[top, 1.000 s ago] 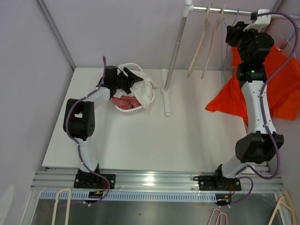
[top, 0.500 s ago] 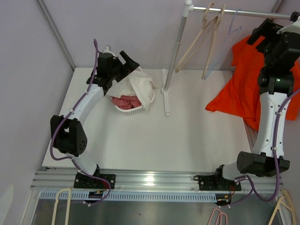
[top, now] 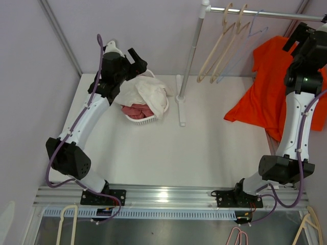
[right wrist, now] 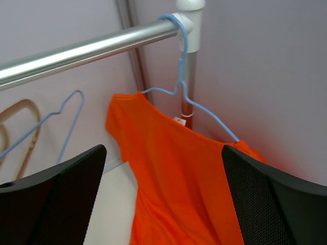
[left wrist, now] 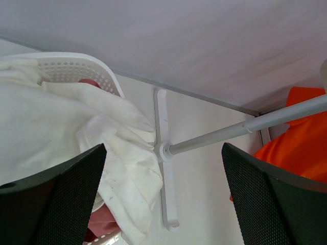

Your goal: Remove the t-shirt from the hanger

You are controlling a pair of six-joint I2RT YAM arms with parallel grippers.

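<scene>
The 2 claws have just sprung apart and hold nothing. The left gripper has risen off the white garment in the basket, left of the rail. The right gripper has backed away. The orange t-shirt hangs on its blue hanger at the rail's right end, so it is not yet removed. A white table lies below the rail, with lilac walls behind.

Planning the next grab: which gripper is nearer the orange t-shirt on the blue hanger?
Right. The right gripper faces the orange t-shirt up close at the rail; the left gripper is across the table, over the basket.
</scene>
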